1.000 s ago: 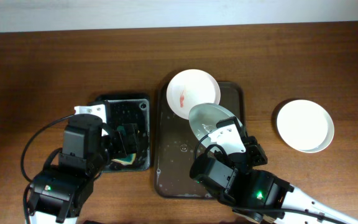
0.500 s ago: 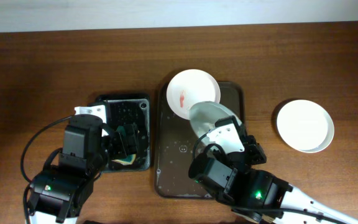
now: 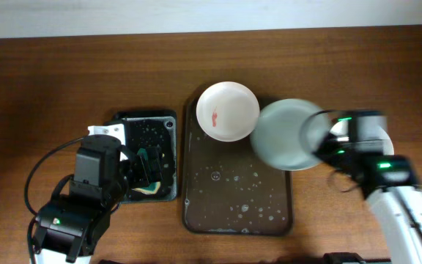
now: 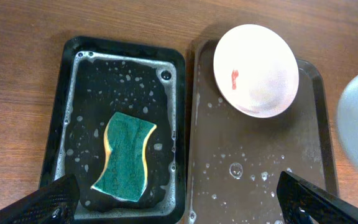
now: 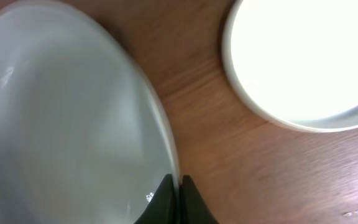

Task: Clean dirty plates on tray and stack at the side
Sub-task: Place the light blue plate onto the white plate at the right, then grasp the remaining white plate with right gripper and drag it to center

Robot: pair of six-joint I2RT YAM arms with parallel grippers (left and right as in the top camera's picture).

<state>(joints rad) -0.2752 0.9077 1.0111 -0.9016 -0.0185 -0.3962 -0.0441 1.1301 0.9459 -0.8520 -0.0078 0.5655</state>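
Note:
A white plate with a red smear (image 3: 227, 111) lies at the far end of the wet dark brown tray (image 3: 237, 213); both also show in the left wrist view, the plate (image 4: 257, 68) and the tray (image 4: 253, 180). My right gripper (image 3: 322, 139) is shut on the rim of the pale grey-green plate (image 3: 286, 134), held in the air over the tray's right edge. In the right wrist view the jaws (image 5: 179, 186) pinch that plate's rim (image 5: 73, 124) beside a clean white plate (image 5: 303, 62) on the table. My left gripper (image 4: 185, 202) is open and empty above the two trays.
A smaller black tray (image 3: 149, 125) left of the brown tray holds soapy water and a green-yellow sponge (image 4: 126, 155). My right arm (image 3: 376, 165) covers most of the white plate at the right side. Bare wooden table lies all around.
My right arm has swung from the tray's front to the right side, carrying the grey-green plate off the tray's middle toward the white plate. The left arm has not moved.

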